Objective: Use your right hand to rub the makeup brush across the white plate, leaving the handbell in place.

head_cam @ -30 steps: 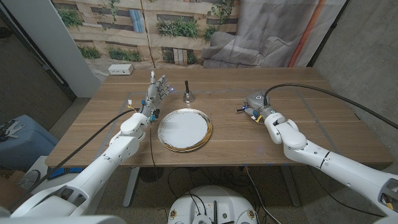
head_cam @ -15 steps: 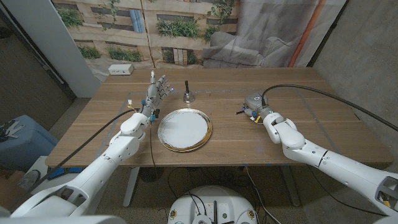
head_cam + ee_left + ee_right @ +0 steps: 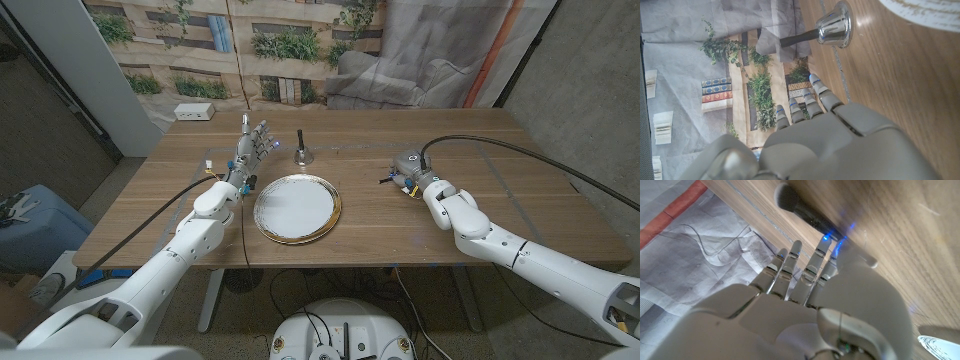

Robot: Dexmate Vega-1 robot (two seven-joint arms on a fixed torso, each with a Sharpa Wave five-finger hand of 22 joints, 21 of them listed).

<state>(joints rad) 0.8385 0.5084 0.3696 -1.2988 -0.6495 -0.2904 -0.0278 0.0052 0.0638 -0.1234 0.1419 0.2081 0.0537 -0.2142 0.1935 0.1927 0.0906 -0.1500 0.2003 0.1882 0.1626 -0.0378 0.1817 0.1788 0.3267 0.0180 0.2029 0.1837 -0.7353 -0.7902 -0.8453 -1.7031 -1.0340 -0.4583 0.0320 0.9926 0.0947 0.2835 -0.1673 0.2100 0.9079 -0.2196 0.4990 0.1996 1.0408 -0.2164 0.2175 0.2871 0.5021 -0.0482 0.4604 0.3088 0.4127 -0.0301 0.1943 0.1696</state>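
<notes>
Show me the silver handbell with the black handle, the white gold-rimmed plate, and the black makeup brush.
silver handbell (image 3: 301, 154), head view, on its metal body.
white gold-rimmed plate (image 3: 296, 209), head view, on its bare centre.
black makeup brush (image 3: 807, 213), right wrist view, on its handle.

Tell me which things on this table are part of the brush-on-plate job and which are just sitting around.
Part of the job:
makeup brush, by the right hand
white plate
handbell, to be left in place

Just lying about:
white box at the table's far left corner
left hand, holding nothing
</notes>
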